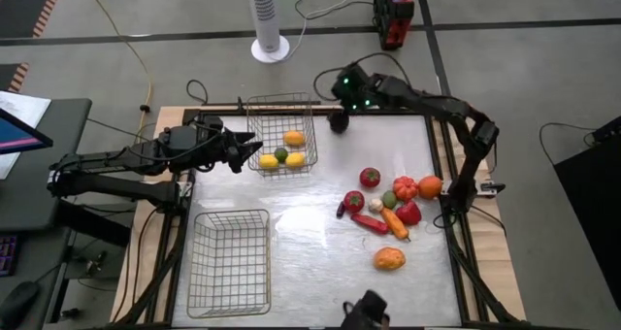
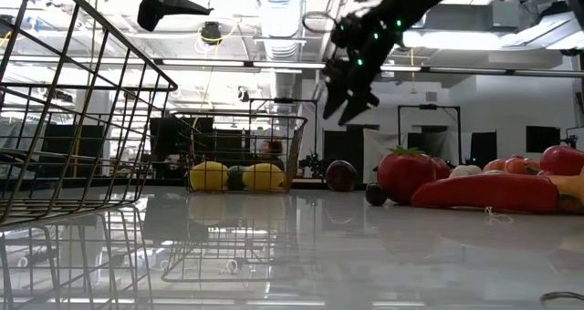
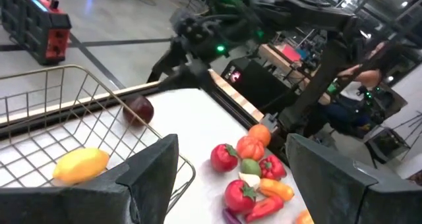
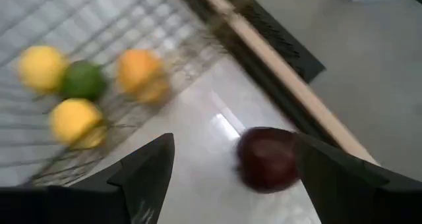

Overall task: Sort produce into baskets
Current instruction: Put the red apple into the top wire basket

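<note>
We count 2 baskets (image 1: 282, 133) (image 1: 230, 262), 4 fruits in one, approx. 10 produce pcs (image 1: 392, 206) on table.

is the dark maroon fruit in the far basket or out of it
Out. The dark maroon fruit lies on the table just outside the far basket, beside its right wall, under the open right gripper.

1. A grey concrete floor (image 1: 543, 87) surrounds the worktop (image 1: 291, 223), crossed by dark seams.
2. A white tower fan (image 1: 268, 19) stands beyond the far edge.
3. A red-and-black case (image 1: 392, 12) sits near it.
4. Cables (image 1: 116, 29) trail across the floor.
5. Ceiling light strips (image 2: 274, 66) glow overhead.
</note>
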